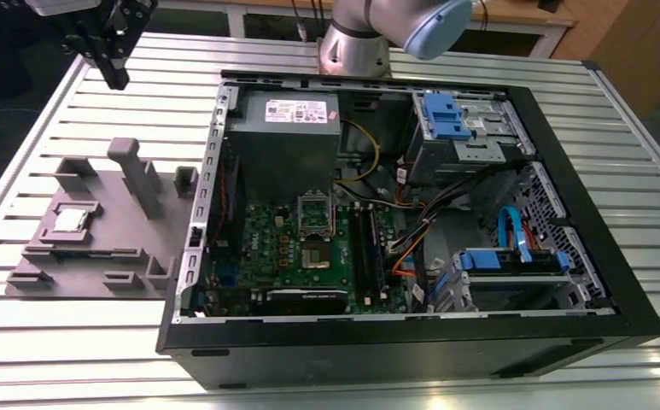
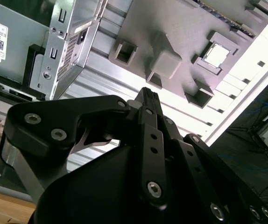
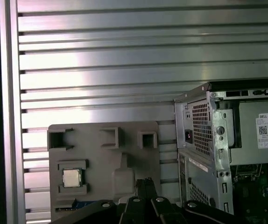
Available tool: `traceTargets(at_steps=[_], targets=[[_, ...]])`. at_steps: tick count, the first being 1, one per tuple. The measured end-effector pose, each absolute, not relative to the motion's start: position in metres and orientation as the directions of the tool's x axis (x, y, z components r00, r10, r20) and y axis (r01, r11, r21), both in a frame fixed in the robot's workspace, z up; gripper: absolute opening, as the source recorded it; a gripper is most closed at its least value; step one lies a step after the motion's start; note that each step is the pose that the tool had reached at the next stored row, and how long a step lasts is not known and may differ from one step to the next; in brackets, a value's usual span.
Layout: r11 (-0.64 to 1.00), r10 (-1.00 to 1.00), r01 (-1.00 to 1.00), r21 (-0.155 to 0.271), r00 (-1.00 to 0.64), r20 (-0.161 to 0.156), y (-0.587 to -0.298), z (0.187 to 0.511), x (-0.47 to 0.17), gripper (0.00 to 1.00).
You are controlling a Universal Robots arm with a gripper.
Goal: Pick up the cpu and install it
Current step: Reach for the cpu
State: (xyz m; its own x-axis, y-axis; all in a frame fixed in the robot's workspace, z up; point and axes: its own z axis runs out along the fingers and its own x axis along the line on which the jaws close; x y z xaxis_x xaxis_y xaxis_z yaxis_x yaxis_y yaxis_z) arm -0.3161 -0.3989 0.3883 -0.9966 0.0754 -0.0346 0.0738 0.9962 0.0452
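Hanging near the grey tray where the cpu lies, the fingers are clenched on nothing.

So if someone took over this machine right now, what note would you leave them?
Gripper: shut, empty, hanging in the air away from the grey tray, touching nothing.
cpu: lying in its pocket on the grey tray, beside the open computer case.
Done: nothing that shows.
Left: the whole job; the cpu is not picked up and not in the socket on the green motherboard.
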Motion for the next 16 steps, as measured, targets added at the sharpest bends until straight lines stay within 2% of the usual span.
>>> traceTargets(at_steps=[16], targets=[[0.996,0.075,0.074,0.045,-0.997,-0.035,-0.399,0.386,-0.33,0.1]])
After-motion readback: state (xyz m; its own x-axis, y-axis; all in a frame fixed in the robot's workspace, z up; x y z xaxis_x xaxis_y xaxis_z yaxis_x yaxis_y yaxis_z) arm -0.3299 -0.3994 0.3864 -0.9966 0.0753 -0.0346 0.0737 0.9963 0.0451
